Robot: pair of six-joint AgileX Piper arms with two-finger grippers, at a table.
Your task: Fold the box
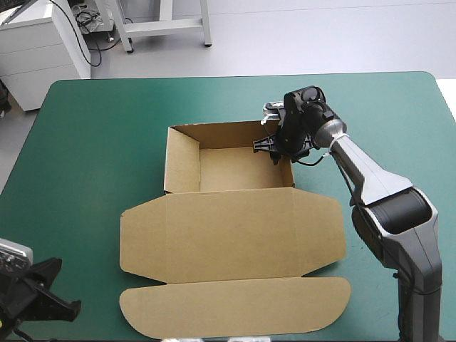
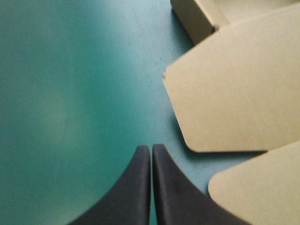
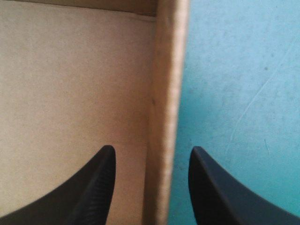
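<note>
Brown box point(image 1: 239, 169) sits midway on the teal-green worktop point(image 1: 100, 135), an open tray with its lid point(image 1: 235, 239) flat nearside. I see my right jaws apart, astride the tray's right wall point(image 3: 165, 122); left jaws pressed together, empty, beside the lid.

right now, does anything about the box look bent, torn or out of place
Nothing stands out. The box is an open tray with its lid lying flat, no tears or crushed edges visible. The right gripper is open astride the tray's right wall; the left gripper is shut over bare teal-green cover.
</note>
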